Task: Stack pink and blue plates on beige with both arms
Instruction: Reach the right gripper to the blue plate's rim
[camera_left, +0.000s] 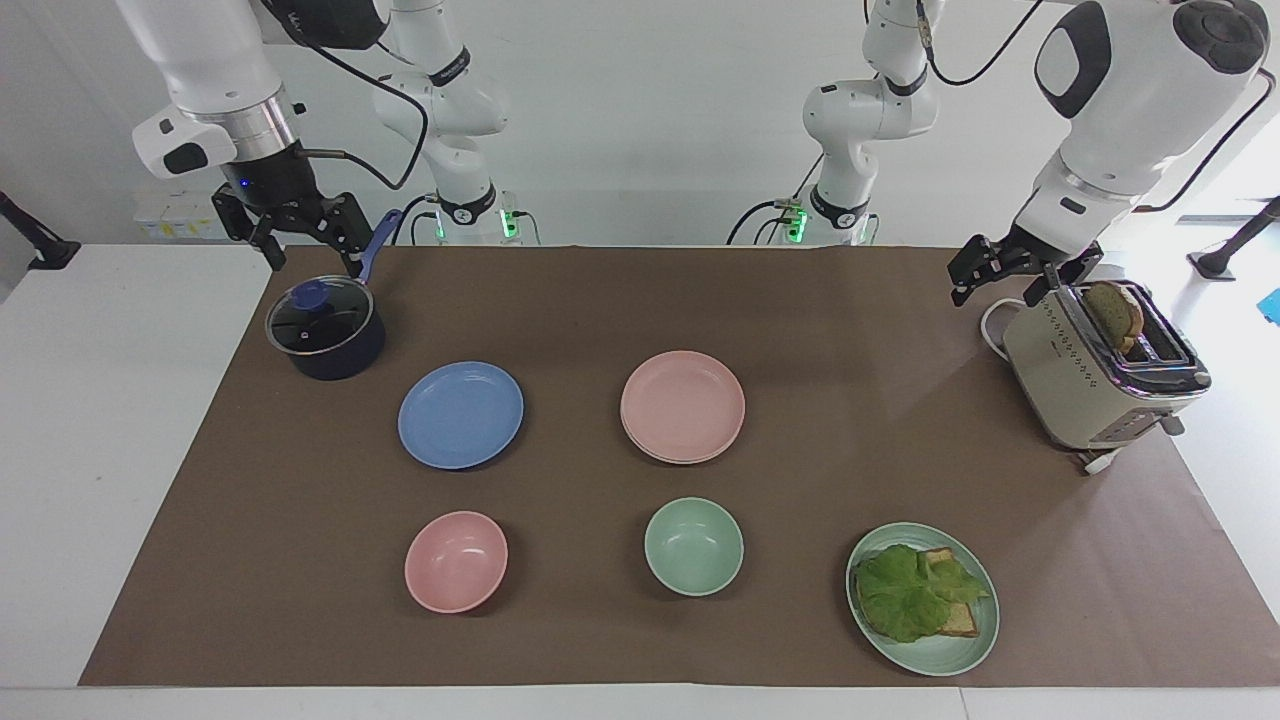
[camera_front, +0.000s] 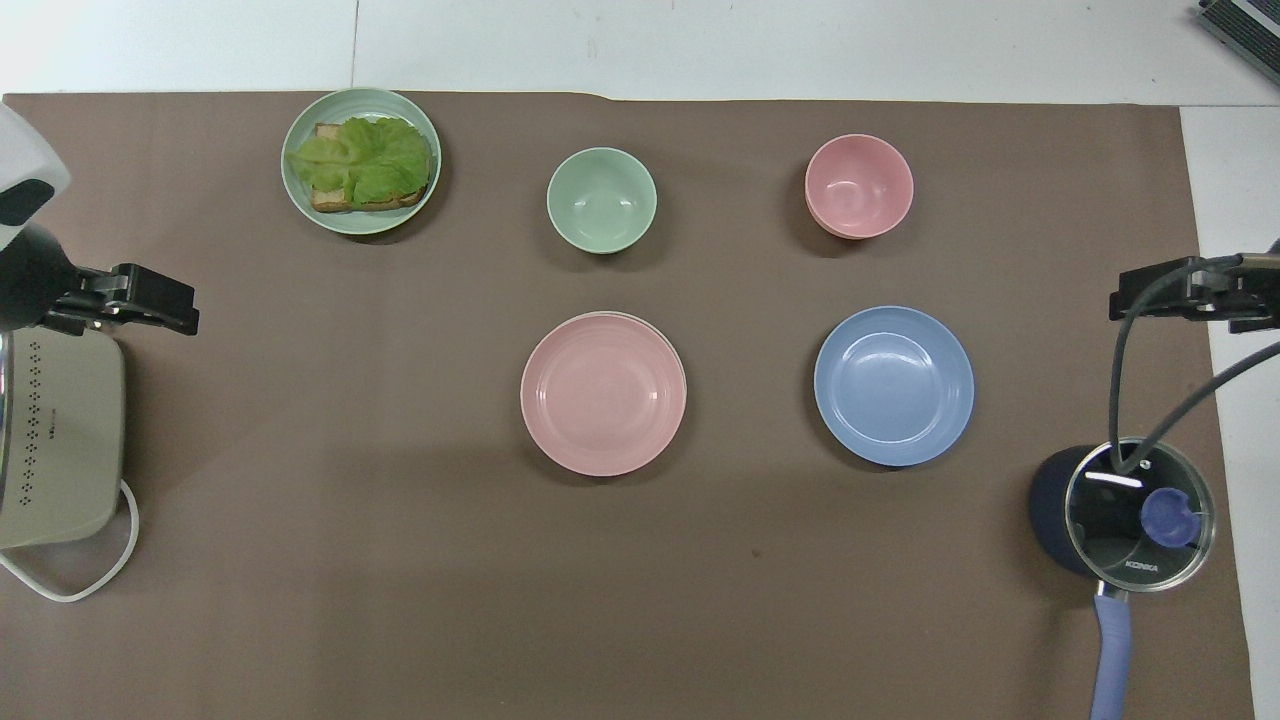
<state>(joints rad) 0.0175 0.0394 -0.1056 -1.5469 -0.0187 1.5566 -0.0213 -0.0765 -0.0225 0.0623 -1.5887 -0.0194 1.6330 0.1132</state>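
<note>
The pink plate (camera_left: 682, 402) (camera_front: 603, 392) lies mid-mat on the beige plate (camera_left: 668, 458), of which only a thin pale rim shows under it. The blue plate (camera_left: 460, 414) (camera_front: 893, 385) lies flat beside that pair, toward the right arm's end. My left gripper (camera_left: 1000, 280) (camera_front: 165, 308) hangs open and empty in the air beside the toaster's top, well away from the plates. My right gripper (camera_left: 313, 260) (camera_front: 1135, 298) waits open and empty above the lidded pot.
A dark pot (camera_left: 325, 328) with a glass lid stands near the right arm. A beige toaster (camera_left: 1100, 365) holding bread stands at the left arm's end. Farther from the robots are a pink bowl (camera_left: 456, 560), a green bowl (camera_left: 693, 546) and a green plate (camera_left: 975, 640) with a lettuce sandwich.
</note>
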